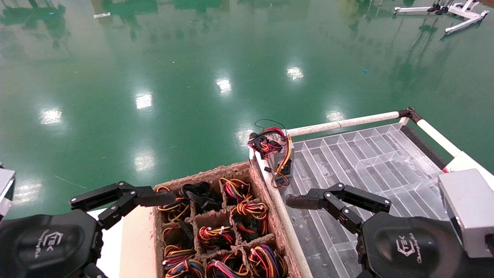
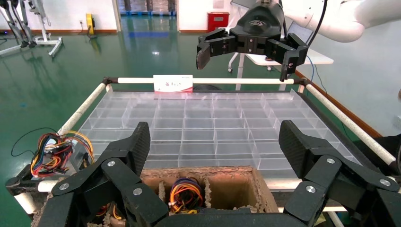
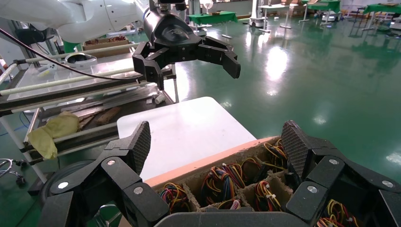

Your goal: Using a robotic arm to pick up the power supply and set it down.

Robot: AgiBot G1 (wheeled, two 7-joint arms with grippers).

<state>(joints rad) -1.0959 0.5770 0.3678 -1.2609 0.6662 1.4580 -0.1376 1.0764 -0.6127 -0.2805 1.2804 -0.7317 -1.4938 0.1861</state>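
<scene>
Both arms are just hanging low and spread apart. Left end effector [image 1: 121,200] has its fingers splayed wide, holding nothing. Right end effector [image 1: 335,200], the one with the silver wrist block [image 1: 469,212], is wide open too, fingers pointing toward the left.

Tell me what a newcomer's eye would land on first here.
First, the power supply with its bright coiled wires, standing alone at the far corner of the clear divided tray. Next, the cardboard crate of wire bundles beside the tray, with the left gripper and right gripper open over them.
</scene>
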